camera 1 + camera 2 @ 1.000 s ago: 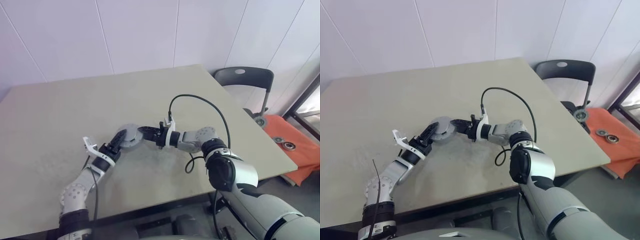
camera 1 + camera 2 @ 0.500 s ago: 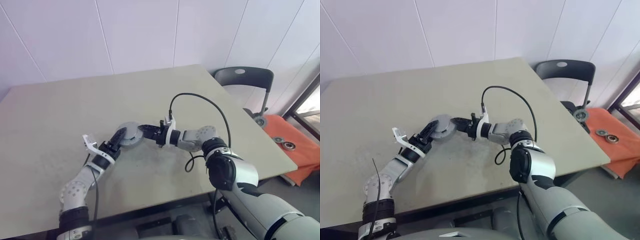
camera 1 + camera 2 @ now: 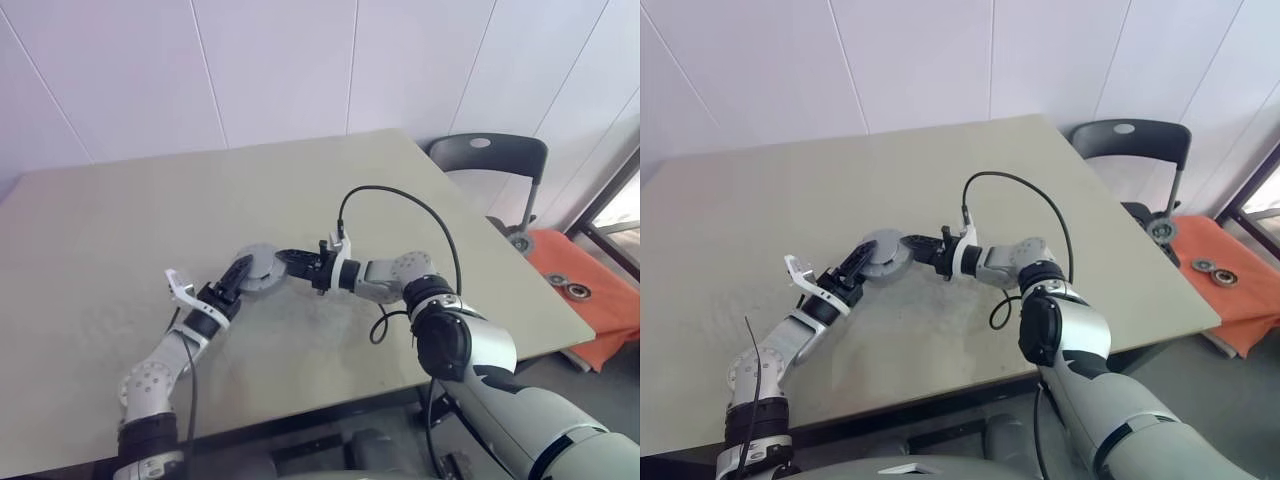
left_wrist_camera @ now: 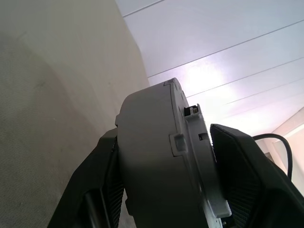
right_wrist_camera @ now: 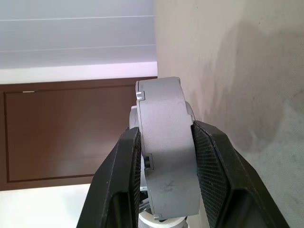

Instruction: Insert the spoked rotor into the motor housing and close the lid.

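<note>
Head views: round silver-grey metal motor housing (image 3: 259,270) raised over beige table (image 3: 120,230), left gripper (image 3: 238,275) and right gripper (image 3: 285,259) clamping opposite sides.
Left wrist: black fingers (image 4: 102,185) pinch housing edges.
Right wrist: fingers (image 5: 211,161) likewise clenched on it

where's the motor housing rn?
Head views: motor housing sits mid-table, pinched from both sides between the left hand and right hand.
</note>
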